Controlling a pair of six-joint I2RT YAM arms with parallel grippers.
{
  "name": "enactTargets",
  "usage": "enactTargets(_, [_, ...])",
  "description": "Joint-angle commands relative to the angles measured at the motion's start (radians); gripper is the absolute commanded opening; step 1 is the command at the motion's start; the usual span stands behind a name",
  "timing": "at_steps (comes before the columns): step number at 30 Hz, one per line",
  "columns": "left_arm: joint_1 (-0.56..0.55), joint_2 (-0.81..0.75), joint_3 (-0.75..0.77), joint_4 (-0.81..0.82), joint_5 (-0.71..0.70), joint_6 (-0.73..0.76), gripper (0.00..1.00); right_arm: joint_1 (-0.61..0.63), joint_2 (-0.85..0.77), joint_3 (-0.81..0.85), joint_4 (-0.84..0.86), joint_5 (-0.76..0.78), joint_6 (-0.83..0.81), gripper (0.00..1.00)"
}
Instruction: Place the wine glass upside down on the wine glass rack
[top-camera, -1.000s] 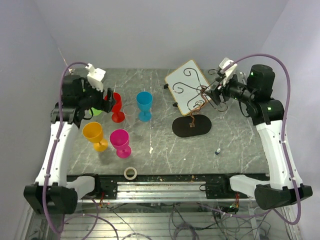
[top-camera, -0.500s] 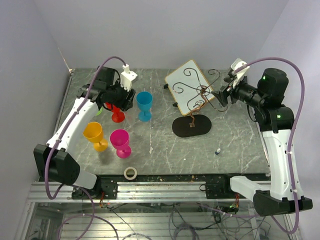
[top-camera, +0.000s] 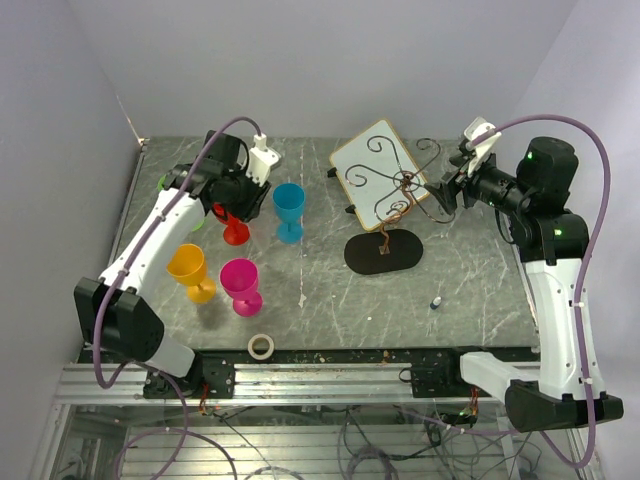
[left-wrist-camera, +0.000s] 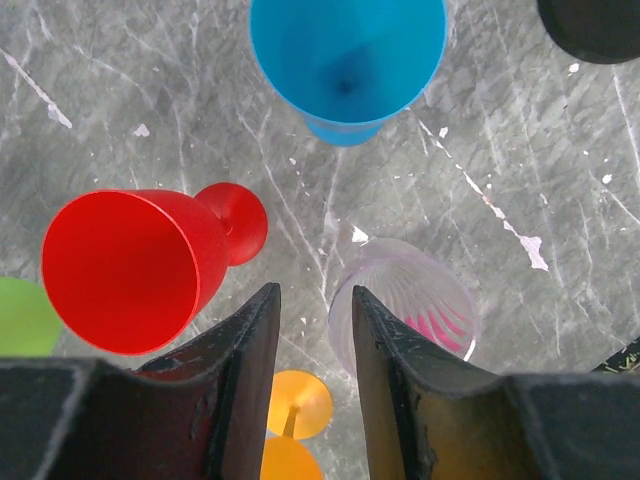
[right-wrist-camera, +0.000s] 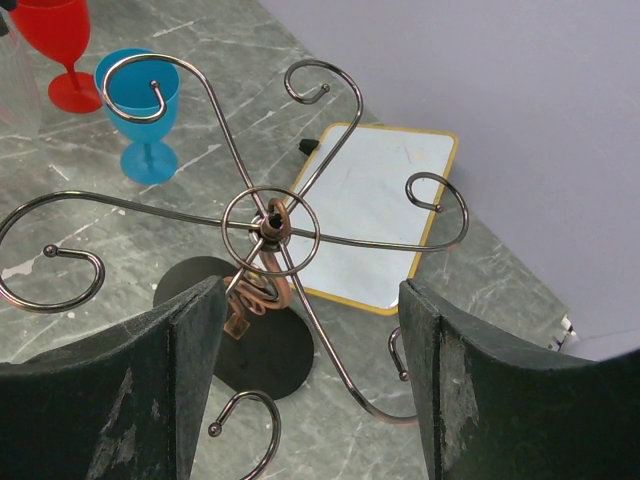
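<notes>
Left wrist alone shows wine glass (left-wrist-camera: 425, 300) rim inside left claw (left-wrist-camera: 315, 295), grip unclear; right claw (right-wrist-camera: 312, 286) spread.

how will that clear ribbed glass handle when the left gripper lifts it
The clear glass looks thin-walled and see-through, so probably light, perhaps fragile under a hard squeeze. Its glossy ribbed wall may slip. A sideways nudge could knock it into the red glass close beside.
</notes>
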Motion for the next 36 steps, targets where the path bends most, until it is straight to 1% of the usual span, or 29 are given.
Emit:
enactTargets(1, [-0.014,0.037,0.048,-0.024,-0.056,-0.006,0.44,-0.007,-0.012,-0.006,-0.005,-0.011,0.004,0.69])
enactTargets(4, [-0.017,0.048,0.05,-0.021,-0.05,-0.023,0.41,-0.008,-0.016,-0.012,-0.005,-0.004,0.002,0.69])
enactTargets(6, [-0.02,0.054,0.049,-0.017,-0.045,-0.029,0.37,-0.008,-0.019,-0.014,-0.006,0.001,-0.001,0.69])
enactTargets(8, [-0.024,0.057,0.05,-0.02,-0.039,-0.033,0.31,-0.008,-0.019,-0.011,-0.008,0.006,-0.002,0.69])
enactTargets(10, [-0.027,0.057,0.06,-0.031,-0.036,-0.032,0.21,-0.008,-0.018,-0.003,-0.011,0.012,0.0,0.69])
enactTargets(14, [-0.028,0.039,0.096,-0.073,-0.014,-0.021,0.09,-0.01,-0.017,0.018,-0.011,0.025,0.013,0.69])
enactTargets(15, [-0.028,0.029,0.104,-0.082,-0.003,-0.014,0.07,-0.011,-0.017,0.024,-0.013,0.027,0.016,0.7])
enactTargets(19, [-0.028,-0.03,0.138,-0.119,0.057,0.015,0.07,-0.012,-0.026,0.041,-0.027,0.03,0.018,0.7])
enactTargets(23, [-0.028,-0.074,0.205,-0.196,0.11,0.051,0.07,-0.015,-0.038,0.052,-0.042,0.032,0.018,0.71])
enactTargets(31, [-0.028,-0.202,0.326,-0.272,0.196,0.098,0.07,-0.051,-0.037,0.067,-0.034,-0.031,0.053,0.74])
enactTargets(36, [-0.028,-0.296,0.379,-0.247,0.218,0.108,0.07,-0.052,-0.006,0.087,-0.006,-0.067,0.101,0.84])
